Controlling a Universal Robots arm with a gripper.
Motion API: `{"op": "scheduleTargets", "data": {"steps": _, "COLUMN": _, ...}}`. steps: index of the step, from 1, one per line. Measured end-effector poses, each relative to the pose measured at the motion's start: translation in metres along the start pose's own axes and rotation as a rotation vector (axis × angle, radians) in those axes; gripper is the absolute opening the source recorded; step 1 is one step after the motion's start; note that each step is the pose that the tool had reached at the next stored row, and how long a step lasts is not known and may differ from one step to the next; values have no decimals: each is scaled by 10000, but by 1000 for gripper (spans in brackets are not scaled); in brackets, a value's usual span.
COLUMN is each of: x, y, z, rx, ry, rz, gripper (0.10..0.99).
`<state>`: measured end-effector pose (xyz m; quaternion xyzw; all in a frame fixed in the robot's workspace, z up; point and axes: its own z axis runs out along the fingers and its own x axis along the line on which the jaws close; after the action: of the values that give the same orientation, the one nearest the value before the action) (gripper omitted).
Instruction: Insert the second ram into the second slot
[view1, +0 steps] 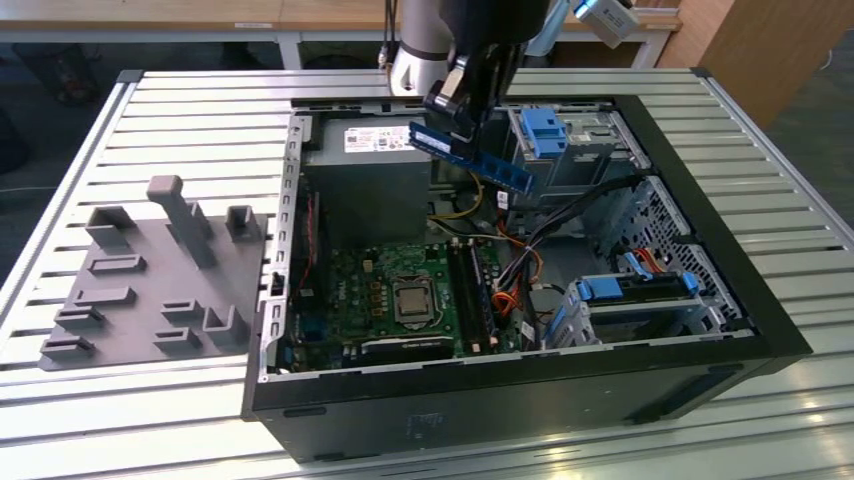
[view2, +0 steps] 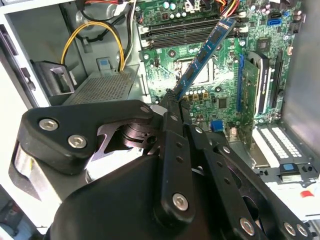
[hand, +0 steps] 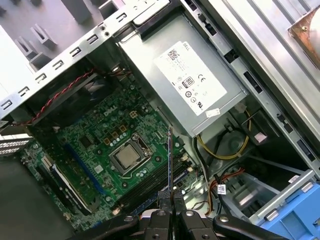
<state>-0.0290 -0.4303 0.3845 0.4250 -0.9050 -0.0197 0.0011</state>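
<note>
The second ram (view1: 470, 156) is a thin blue stick, held tilted in the air above the open computer case (view1: 694, 240), over its back half. My gripper (view1: 445, 118) is shut on the stick's middle. In the second wrist view the ram (view2: 204, 56) slants out from the gripper (view2: 173, 98) over the green motherboard (view2: 225, 95). In the first wrist view the ram (hand: 170, 157) shows edge-on above the gripper (hand: 171, 199). The memory slots (view1: 471, 295) (view2: 185, 31) (hand: 150, 186) lie below, beside the processor socket (view1: 407, 298). I cannot tell which slot is filled.
A grey power supply (view1: 367, 185) fills the case's back corner, with yellow cables (view2: 95, 32) beside it. Chunky blue drive-bay latches (view1: 541, 128) (view1: 641, 288) and loose wires (view1: 527, 265) sit on the exterior view's right. A grey holder block (view1: 147, 285) lies left of the case.
</note>
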Motion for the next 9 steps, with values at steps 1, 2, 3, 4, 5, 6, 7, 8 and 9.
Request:
{"op": "scheduleTargets", "data": {"steps": 1, "x": 0, "y": 0, "z": 0, "rx": 1, "ry": -3, "rz": 60, "gripper": 133}}
{"op": "scheduleTargets", "data": {"steps": 2, "x": 0, "y": 0, "z": 0, "rx": 2, "ry": -4, "rz": 117, "gripper": 133}}
{"op": "scheduleTargets", "data": {"steps": 3, "x": 0, "y": 0, "z": 0, "rx": 3, "ry": -6, "rz": 171, "gripper": 133}}
{"op": "scheduleTargets", "data": {"steps": 4, "x": 0, "y": 0, "z": 0, "rx": 3, "ry": -8, "rz": 213, "gripper": 133}}
{"op": "scheduleTargets", "data": {"steps": 5, "x": 0, "y": 0, "z": 0, "rx": 4, "ry": -10, "rz": 252, "gripper": 133}}
{"op": "scheduleTargets", "data": {"steps": 6, "x": 0, "y": 0, "z": 0, "rx": 5, "ry": -11, "rz": 298, "gripper": 133}}
{"op": "scheduleTargets", "data": {"steps": 7, "x": 0, "y": 0, "z": 0, "rx": 6, "ry": -12, "rz": 347, "gripper": 133}}
{"op": "scheduleTargets", "data": {"steps": 8, "x": 0, "y": 0, "z": 0, "rx": 6, "ry": -15, "rz": 391, "gripper": 133}}
{"op": "scheduleTargets", "data": {"steps": 9, "x": 0, "y": 0, "z": 0, "rx": 7, "ry": -16, "rz": 430, "gripper": 133}}
